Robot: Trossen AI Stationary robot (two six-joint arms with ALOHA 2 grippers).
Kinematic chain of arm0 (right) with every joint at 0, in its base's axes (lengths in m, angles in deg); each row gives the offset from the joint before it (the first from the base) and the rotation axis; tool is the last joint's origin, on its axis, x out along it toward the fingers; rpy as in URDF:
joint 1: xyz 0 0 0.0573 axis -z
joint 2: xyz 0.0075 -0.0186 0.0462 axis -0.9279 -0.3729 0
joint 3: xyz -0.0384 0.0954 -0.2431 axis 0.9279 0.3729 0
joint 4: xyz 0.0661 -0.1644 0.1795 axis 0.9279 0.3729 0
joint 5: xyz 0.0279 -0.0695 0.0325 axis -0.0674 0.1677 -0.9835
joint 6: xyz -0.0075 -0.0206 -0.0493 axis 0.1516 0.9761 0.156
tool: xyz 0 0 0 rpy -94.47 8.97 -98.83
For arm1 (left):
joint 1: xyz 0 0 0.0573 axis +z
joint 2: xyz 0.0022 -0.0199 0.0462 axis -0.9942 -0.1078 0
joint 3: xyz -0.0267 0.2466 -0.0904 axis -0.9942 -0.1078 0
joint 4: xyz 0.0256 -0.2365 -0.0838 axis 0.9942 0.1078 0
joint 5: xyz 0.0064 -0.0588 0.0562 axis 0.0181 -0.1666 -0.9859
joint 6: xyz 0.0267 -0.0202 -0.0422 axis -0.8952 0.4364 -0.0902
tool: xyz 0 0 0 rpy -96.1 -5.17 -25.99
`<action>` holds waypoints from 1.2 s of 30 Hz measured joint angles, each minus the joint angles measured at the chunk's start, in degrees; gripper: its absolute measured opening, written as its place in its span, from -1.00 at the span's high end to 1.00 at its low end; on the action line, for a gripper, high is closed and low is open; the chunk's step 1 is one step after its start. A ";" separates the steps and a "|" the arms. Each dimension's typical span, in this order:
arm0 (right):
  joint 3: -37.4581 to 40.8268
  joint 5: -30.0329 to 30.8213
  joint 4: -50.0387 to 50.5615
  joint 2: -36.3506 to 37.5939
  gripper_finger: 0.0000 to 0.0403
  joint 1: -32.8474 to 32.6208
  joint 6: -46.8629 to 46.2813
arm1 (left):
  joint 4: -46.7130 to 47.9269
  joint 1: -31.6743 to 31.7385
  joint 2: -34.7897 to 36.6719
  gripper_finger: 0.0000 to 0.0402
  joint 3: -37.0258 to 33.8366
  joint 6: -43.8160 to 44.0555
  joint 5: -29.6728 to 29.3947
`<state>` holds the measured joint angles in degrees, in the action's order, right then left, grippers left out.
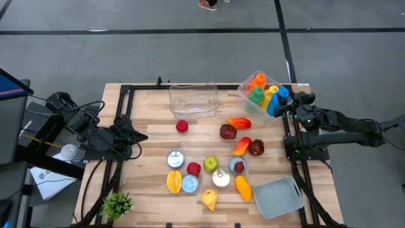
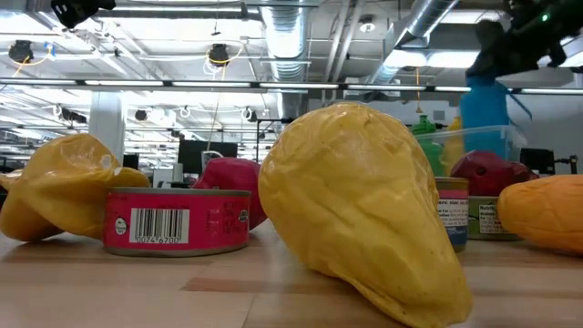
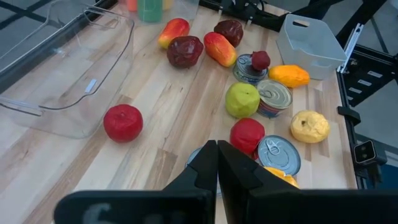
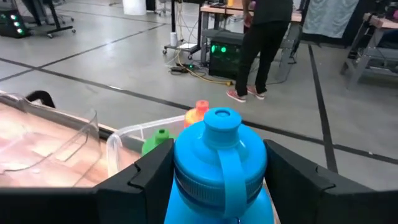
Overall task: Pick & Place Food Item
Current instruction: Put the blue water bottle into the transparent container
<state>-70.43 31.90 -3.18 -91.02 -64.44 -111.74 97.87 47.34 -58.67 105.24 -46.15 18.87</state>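
High view shows you the wooden table (image 1: 152,126) first, then the clear plastic tray (image 1: 193,100) at its far edge and the grey bin (image 1: 277,196) at the near right corner. At the far right corner sits a clear container of bottles (image 1: 264,94), and your right gripper (image 4: 217,171) hovers there with its jaws closed around a blue bottle (image 4: 221,168), not a food item. The food lies mid-table, left of and nearer than that gripper: the red-orange pepper (image 1: 239,123) with its long axis running left to right, the dark red fruit (image 1: 228,132) and the green apple (image 1: 211,164). Your left gripper (image 3: 217,167) waits at the left edge, fingers pressed together and holding nothing; the small red tomato (image 1: 182,126) lies closest to it.
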 joint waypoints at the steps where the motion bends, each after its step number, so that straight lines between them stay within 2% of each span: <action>1: 1.24 0.03 -0.50 0.46 -0.04 -0.02 -0.01 | -0.01 0.00 -0.01 1.00 0.00 -0.01 0.00; 10: 8.48 0.49 -5.09 3.99 -0.04 -0.01 -2.80 | -0.03 0.02 -0.07 1.00 0.00 -0.01 -0.29; 20: 9.29 0.87 -5.85 3.98 -0.05 -0.01 -5.30 | -0.03 0.01 -0.11 1.00 -0.01 0.00 -0.46; 28: 16.92 0.95 -10.46 3.98 -0.05 1.69 -8.91 | -0.03 0.02 -0.10 1.00 -0.02 0.01 -0.46; 36: 17.27 0.84 -11.46 3.98 -0.08 3.25 -7.91 | -0.03 0.00 -0.10 1.00 -0.02 -0.30 -0.94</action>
<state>-53.15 32.74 -14.64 -87.04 -61.19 -119.64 97.83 47.34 -58.77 105.22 -46.45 17.92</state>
